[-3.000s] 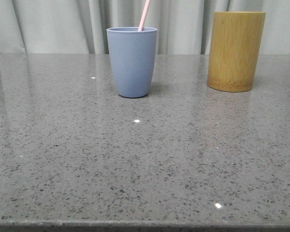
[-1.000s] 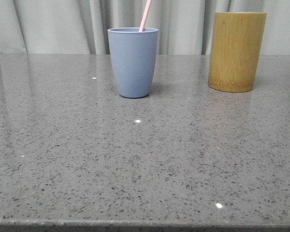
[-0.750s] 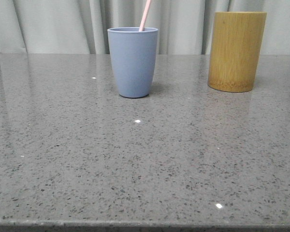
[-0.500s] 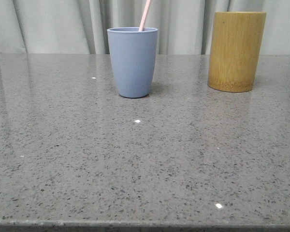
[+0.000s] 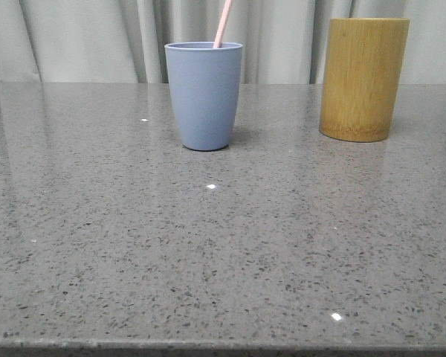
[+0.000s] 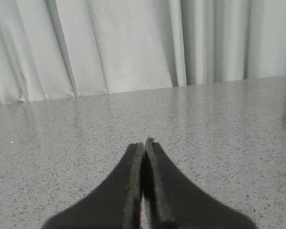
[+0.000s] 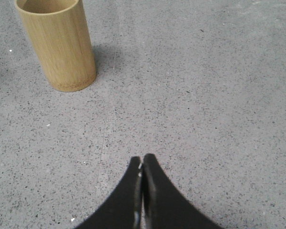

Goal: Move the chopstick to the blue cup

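The chopstick [image 5: 222, 24] stands tilted inside the blue cup [image 5: 204, 94] on my grey worktop [image 5: 223, 245], the bamboo holder [image 5: 363, 78] well apart. My left claw [image 6: 143, 145] and right claw [image 7: 142, 162] are both closed, empty.

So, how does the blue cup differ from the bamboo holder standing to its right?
The blue cup is grey-blue and tapers to a rounded base; the bamboo holder is yellow-brown with straight sides. The cup is shorter than the holder. The cup has the pink chopstick leaning out of it, while nothing rises above the holder's rim. Both stand upright on the grey table, with no handles.
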Tool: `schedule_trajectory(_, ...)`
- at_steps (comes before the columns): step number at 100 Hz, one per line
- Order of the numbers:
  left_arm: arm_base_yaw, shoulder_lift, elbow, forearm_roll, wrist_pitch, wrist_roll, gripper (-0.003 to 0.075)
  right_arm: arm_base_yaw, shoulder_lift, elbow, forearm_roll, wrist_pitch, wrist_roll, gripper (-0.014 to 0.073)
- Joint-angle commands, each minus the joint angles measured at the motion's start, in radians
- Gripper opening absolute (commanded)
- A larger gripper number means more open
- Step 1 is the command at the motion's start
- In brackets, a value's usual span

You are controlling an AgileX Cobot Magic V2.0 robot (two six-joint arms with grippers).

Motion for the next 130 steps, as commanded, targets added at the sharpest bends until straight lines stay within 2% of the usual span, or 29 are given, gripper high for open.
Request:
schedule_trajectory(1,-0.01,-0.033,0.007,0.0,-0.085,-0.01,-0.0019,-0.006,0.006,-0.028,-0.028,-0.063,-0.005,-0.0067)
schedule_trajectory(35,-0.01,-0.033,0.007,0.0,-0.085,-0.01,-0.0019,-0.006,-0.023,0.035,-0.029,-0.092,-0.005,-0.0067)
schedule_trajectory(44,-0.01,-0.033,0.007,0.0,-0.085,-0.01,-0.0019,-0.006,-0.069,0.108,-0.028,-0.194,-0.005,-0.0067)
schedule_trajectory(54,-0.01,-0.033,0.007,0.0,-0.085,-0.01,-0.0019,-0.006,-0.138,0.228,-0.004,-0.395,-0.019,-0.0067)
schedule_trajectory(61,-0.01,-0.033,0.007,0.0,-0.085,-0.01,-0.0019,-0.006,-0.19,0.307,0.039,-0.51,-0.075,-0.0067)
schedule_trajectory(71,-0.01,-0.033,0.007,0.0,-0.085,-0.01,-0.0019,-0.006,-0.266,0.401,0.116,-0.596,-0.191,-0.0067)
schedule_trajectory(89,-0.01,-0.033,0.007,0.0,-0.085,-0.01,-0.0019,-0.012,-0.417,0.524,0.19,-0.608,-0.338,-0.0067)
schedule_trajectory(103,-0.01,-0.033,0.007,0.0,-0.085,-0.01,-0.0019,-0.087,-0.511,0.575,0.225,-0.608,-0.338,-0.0067)
schedule_trajectory(113,-0.01,-0.033,0.007,0.0,-0.085,-0.01,-0.0019,-0.147,-0.509,0.59,0.239,-0.618,-0.338,-0.0067)
schedule_trajectory(130,-0.01,-0.033,0.007,0.0,-0.085,-0.01,-0.0019,-0.163,-0.509,0.602,0.239,-0.629,-0.338,-0.0067)
